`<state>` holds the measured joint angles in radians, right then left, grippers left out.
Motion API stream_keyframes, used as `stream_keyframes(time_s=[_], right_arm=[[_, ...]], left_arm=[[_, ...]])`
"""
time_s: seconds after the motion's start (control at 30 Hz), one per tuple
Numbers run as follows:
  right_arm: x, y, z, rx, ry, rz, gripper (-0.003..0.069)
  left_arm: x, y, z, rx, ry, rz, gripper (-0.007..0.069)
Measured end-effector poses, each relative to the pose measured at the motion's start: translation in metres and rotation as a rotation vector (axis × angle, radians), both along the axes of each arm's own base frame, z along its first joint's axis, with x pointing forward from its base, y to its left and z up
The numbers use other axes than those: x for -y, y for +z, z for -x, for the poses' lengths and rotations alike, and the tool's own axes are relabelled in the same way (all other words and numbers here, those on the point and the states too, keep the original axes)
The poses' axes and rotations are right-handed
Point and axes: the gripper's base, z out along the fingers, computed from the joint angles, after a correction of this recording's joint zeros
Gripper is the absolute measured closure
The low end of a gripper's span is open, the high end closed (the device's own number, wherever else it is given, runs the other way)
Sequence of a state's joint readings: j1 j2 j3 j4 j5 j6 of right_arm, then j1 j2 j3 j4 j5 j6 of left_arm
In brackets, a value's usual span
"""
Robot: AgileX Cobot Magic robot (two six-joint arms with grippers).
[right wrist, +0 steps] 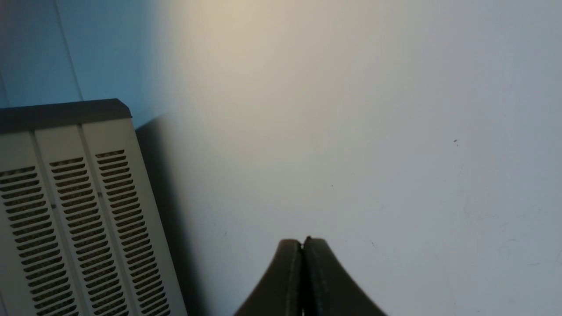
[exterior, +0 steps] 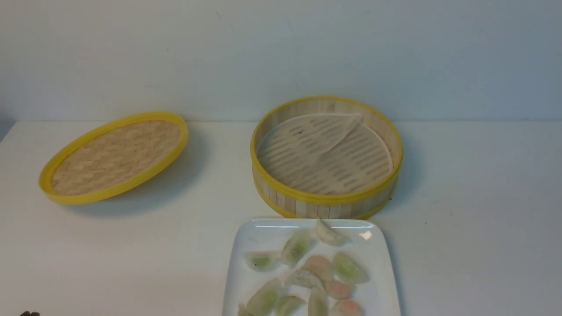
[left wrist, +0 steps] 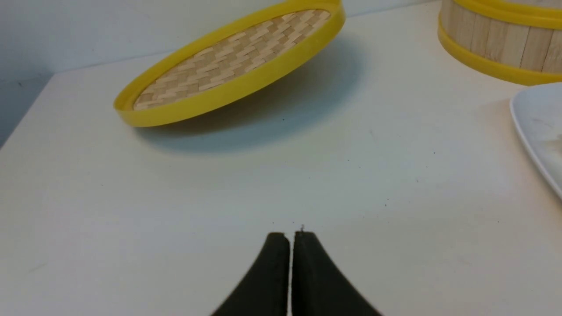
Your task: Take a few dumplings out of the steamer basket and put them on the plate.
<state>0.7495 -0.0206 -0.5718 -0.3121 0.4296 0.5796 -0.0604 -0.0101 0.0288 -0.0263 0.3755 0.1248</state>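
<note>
My left gripper (left wrist: 290,235) is clenched, both black fingers pressed together with nothing between them, poised above bare white table (left wrist: 219,197). My right gripper (right wrist: 303,241) is likewise pinched tight and empty, hanging over a plain pale surface beside a beige vented housing (right wrist: 74,210) (I cannot tell what that unit is).

The steamer basket (exterior: 326,202) stands upright at the centre of the table, near the back wall. I see no dumplings inside it; its slatted floor shows, and the pale liner (exterior: 307,140) lies folded over on itself across the middle of that floor.

The plate (exterior: 254,239) sits just in front of the basket, its far edge close to the basket's lower yellow rim; whether they touch I cannot tell. Its near edge is cut off by the front view. The dumplings (exterior: 318,265) lie on the plate in a loose cluster, some overlapping, green-filled and pink-filled mixed; one (exterior: 329,235) rests near the far rim.

The woven lid (exterior: 115,156) lies well to the left of the basket, tilted, its right side raised off the table.
</note>
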Motion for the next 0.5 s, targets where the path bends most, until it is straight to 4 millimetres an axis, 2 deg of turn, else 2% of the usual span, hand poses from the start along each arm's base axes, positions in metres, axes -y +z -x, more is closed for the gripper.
stream_keyframes(time_s=[0.3,0.5], right_arm=[[-0.001,-0.001,-0.001,0.013,0.0,0.008,0.0673],[-0.014,-0.014,-0.005,0.102,0.028,0.088,0.0673]], left_arm=[[0.0,0.0,0.0,0.0,0.0,0.0,0.0631],[0.0,0.0,0.0,0.0,0.0,0.0,0.0631]])
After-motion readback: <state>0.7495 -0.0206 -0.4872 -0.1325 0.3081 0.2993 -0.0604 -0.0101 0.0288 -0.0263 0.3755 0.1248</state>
